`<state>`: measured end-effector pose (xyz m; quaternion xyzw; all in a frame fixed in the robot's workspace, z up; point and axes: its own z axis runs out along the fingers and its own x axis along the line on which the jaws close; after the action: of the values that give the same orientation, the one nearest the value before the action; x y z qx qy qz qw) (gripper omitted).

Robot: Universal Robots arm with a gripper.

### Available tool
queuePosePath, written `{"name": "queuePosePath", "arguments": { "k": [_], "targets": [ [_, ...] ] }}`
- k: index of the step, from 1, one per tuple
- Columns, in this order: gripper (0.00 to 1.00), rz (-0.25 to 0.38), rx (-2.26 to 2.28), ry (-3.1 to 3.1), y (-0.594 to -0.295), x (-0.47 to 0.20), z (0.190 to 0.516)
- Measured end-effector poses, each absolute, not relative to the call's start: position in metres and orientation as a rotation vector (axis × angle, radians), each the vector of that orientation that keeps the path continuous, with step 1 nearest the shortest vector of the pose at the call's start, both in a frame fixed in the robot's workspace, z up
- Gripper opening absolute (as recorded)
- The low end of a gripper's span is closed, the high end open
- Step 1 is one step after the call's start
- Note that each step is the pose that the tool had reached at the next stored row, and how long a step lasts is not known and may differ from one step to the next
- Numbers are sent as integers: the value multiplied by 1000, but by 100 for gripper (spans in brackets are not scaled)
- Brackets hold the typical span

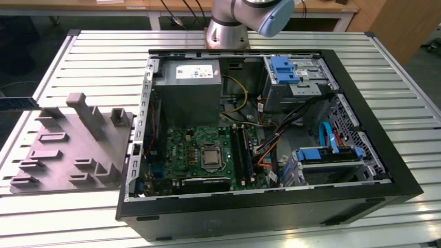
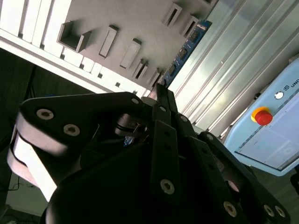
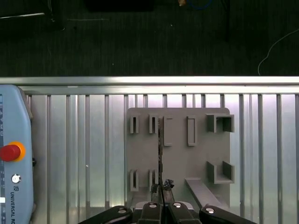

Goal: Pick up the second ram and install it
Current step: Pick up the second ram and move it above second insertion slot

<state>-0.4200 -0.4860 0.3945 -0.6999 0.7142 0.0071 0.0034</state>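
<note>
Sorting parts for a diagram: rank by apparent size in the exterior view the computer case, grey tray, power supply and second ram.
1. computer case
2. grey tray
3. power supply
4. second ram, smallest as seen, though the picture's edge cuts it off, so its full size is unsure.

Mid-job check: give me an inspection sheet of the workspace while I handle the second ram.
Surface: slatted metal table, carrying the tray and the case.
Job's things: ram stick held to the exterior view's left of the grey tray; open computer case, board facing up.
Clutter: nothing seen.
Gripper: gripper shut on one end of the ram stick.
Cables: loose wires and a blue cable inside the case.
Surroundings: control pendant with a red button, on the table; dark floor beyond.
</note>
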Motion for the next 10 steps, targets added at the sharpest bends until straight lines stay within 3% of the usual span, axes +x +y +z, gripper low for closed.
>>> {"name": "queuePosePath", "arguments": {
  "k": [10],
  "targets": [
    [11, 22, -2194, 2238, -486, -419, 397]
  ]
}}
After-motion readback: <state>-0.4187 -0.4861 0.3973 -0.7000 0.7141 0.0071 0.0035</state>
